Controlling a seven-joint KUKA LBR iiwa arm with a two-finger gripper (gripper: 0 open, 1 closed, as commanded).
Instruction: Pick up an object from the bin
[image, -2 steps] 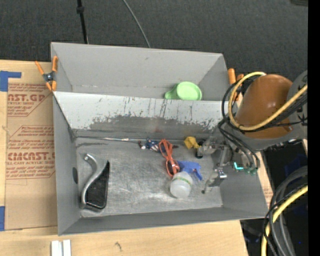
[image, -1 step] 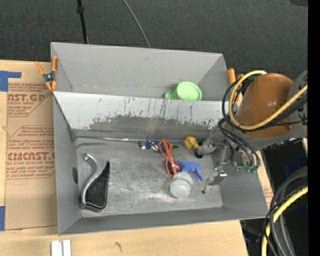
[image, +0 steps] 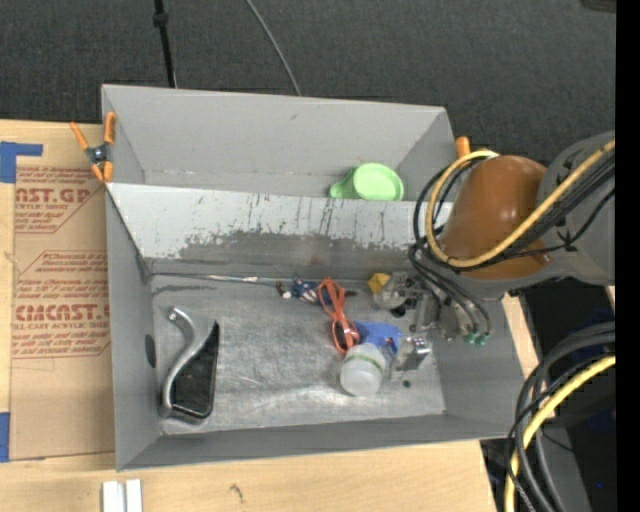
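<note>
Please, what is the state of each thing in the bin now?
green round lid: leaning on the back wall, alone
black and silver tool: lying flat at the floor's left
orange looped thing: lying mid-floor
white round container: lying on the floor, next to the gripper
gripper: low at the floor's right

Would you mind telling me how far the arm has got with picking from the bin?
Done: the gripper is low at the right end of the bin. In hand: it sits beside a white cap and a blue piece, with no hold visible. Left: gripping and lifting one; the black handle at left lies apart.
</note>
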